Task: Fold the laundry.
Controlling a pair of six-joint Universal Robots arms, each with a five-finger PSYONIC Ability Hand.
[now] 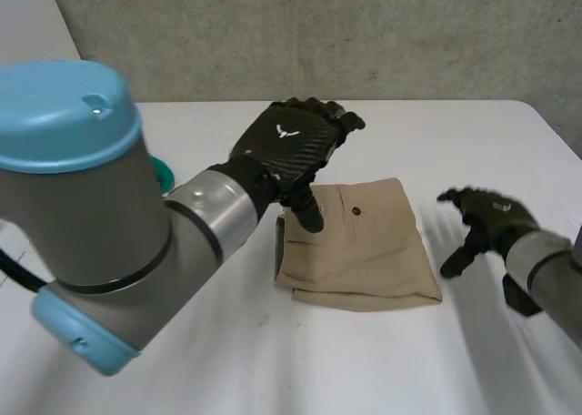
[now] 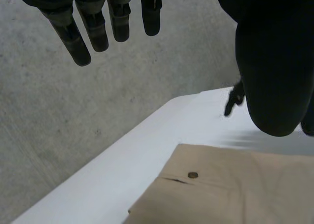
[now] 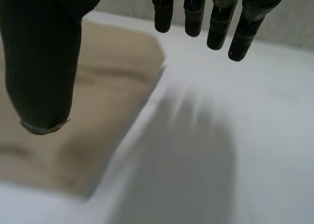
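The tan garment (image 1: pixel 364 247) lies folded into a compact rectangle on the white counter (image 1: pixel 455 137), with a small button (image 1: pixel 356 211) showing on its top layer. The left hand (image 1: pixel 291 142) hangs above the garment's far corner on its own side, holding nothing: its fingers are straight and spread loosely, and its thumb points down toward the cloth not far from the button. The right hand (image 1: pixel 486 219) hovers just off the garment's edge on its side, over bare counter, likewise empty, with relaxed fingers and the thumb set apart. Neither hand touches the cloth. The fold looks close to finished, so the main danger from here is undoing it. If the left hand comes down without lifting clear first, its lowered thumb could snag the top layer near the button and drag it back, opening the fold or pulling the whole stack across the smooth counter. If the right hand sweeps inward low, its fingertips could catch the nearby edge and skew the layers, which already look slightly uneven along the side nearest the robot. Pressing from one side only could also make the loose cloth bunch rather than flatten.
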